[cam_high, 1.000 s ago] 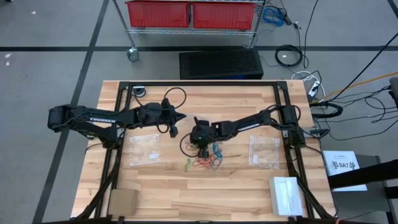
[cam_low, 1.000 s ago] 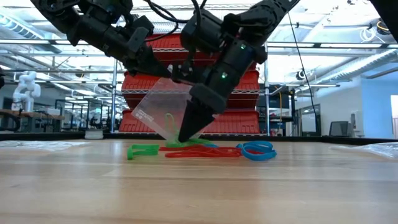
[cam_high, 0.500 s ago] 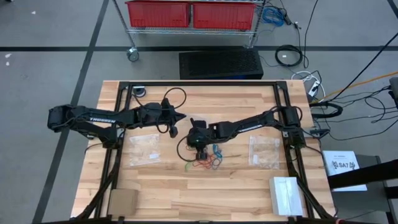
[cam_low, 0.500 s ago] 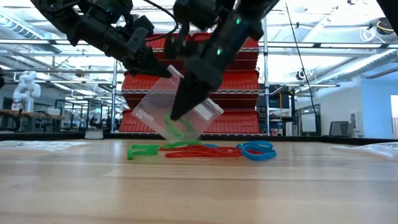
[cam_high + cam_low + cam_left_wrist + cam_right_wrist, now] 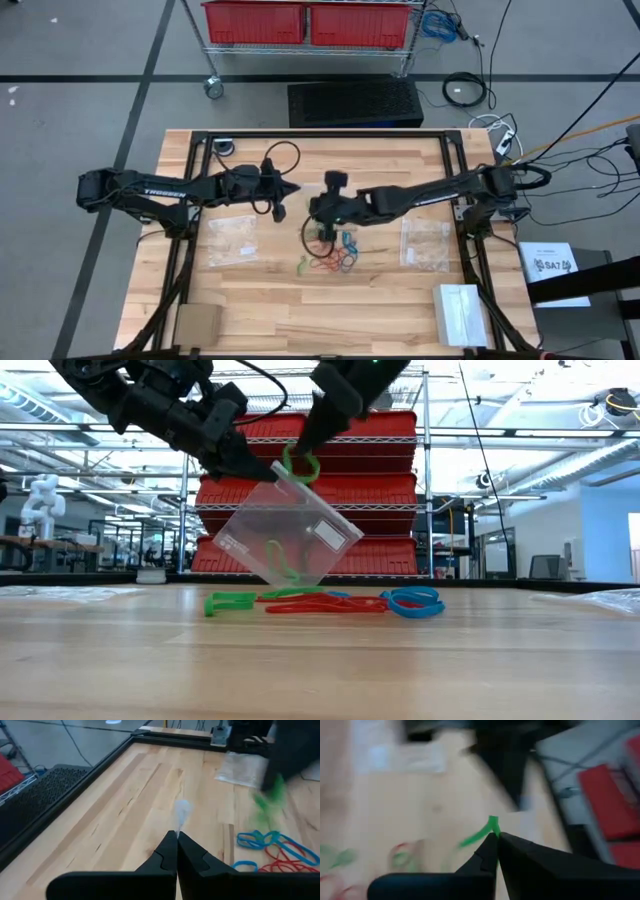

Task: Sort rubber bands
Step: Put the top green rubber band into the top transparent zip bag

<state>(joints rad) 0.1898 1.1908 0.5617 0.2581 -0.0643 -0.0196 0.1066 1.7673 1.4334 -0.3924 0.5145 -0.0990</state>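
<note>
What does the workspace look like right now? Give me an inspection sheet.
Surface: wooden table, black frame rails.
Job's things: green rubber band lifted over clear zip bag; green, red, blue bands loose on table.
Clutter: two flat bags, white box, cardboard piece.
Grippers: left gripper shut on bag's edge; right gripper shut on green band.
Cables: black loops on the floor.
Surroundings: red bins on wire cart.

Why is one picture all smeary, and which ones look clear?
The right wrist view is smeared by motion blur: table and bands streak, only the right gripper pinching a thin green rubber band looks crisp. The left wrist view blurs the far green band. The high and low views look sharp, with red bins behind the clear plastic bag.
</note>
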